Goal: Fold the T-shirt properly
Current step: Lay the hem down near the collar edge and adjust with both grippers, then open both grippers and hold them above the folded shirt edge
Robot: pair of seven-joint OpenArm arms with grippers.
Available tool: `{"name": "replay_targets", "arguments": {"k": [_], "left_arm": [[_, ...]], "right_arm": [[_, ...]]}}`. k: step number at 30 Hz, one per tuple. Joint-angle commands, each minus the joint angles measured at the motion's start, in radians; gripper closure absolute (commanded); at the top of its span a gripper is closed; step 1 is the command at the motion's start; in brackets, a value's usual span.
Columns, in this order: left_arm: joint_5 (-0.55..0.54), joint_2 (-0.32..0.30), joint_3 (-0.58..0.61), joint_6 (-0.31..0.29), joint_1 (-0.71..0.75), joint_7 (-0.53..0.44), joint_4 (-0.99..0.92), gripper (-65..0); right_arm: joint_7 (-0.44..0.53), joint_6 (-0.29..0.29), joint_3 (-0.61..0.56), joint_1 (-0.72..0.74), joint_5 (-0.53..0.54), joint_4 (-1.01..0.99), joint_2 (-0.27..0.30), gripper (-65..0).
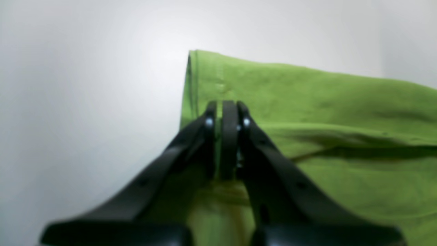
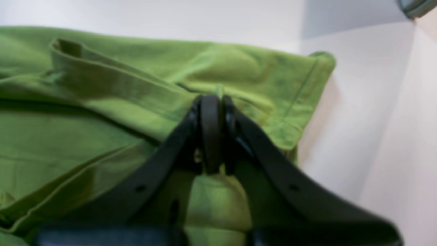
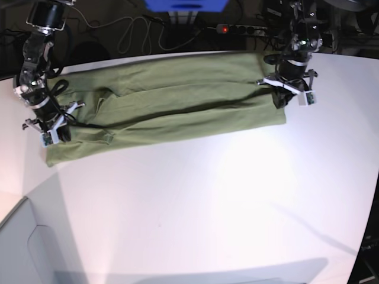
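Observation:
The olive-green T-shirt (image 3: 172, 106) lies folded into a long band across the far part of the white table (image 3: 207, 201). My left gripper (image 3: 283, 97) is at the band's right end. In the left wrist view that gripper (image 1: 227, 104) is shut, with the T-shirt (image 1: 324, 102) pinched between its fingers near a hemmed edge. My right gripper (image 3: 56, 133) is at the band's left end. In the right wrist view it (image 2: 211, 99) is shut too, and a bit of the T-shirt (image 2: 85, 136) peeks out at its tips, beside a hemmed sleeve.
Behind the table's far edge lie a power strip (image 3: 237, 28) with a red light, loose cables (image 3: 127, 32) and a blue object (image 3: 186, 5). A grey panel (image 3: 35, 248) sits at the near left corner.

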Motion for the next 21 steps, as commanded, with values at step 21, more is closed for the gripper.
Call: {"name": "replay_targets", "arguments": {"k": [21], "left_arm": [[-0.006,-0.009,-0.038,-0.004,0.067,-0.020,0.104,0.0]], "right_arm": [[0.028,0.006,0.063,-0.043,0.016,0.026,0.017,-0.1]]}}
